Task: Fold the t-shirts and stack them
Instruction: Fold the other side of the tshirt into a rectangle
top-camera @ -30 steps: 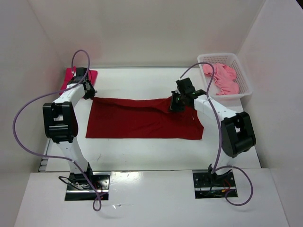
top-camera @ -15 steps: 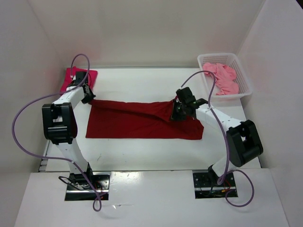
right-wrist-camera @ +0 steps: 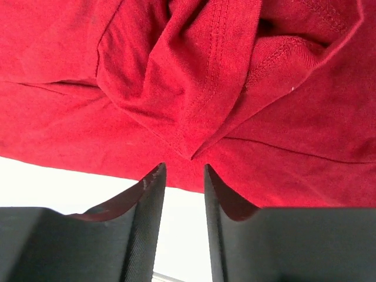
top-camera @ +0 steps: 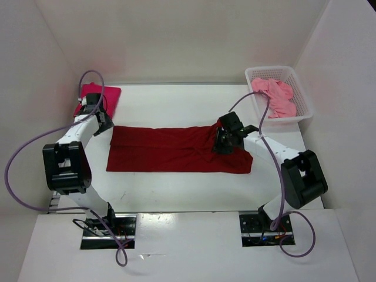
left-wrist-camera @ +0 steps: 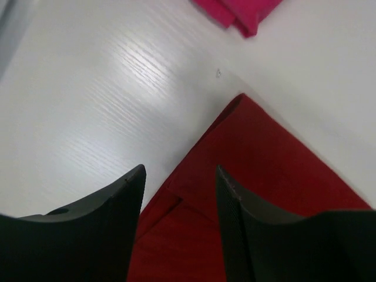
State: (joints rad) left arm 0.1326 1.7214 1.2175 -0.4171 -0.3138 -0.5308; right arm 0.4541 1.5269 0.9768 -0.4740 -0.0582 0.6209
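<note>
Above the creased, soft dark red shirt [top-camera: 170,150], left claw [left-wrist-camera: 180,170] and right claw [right-wrist-camera: 183,167] stand spread.

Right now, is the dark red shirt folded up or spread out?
Partly folded. The dark red shirt lies in a long strip across the table, one layer doubled over, its right end bunched.

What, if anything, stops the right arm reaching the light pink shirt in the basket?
Likely yes: the light pink shirt lies loose in the open-topped basket beyond the right gripper, whose empty jaws stand apart over the dark red shirt.
</note>
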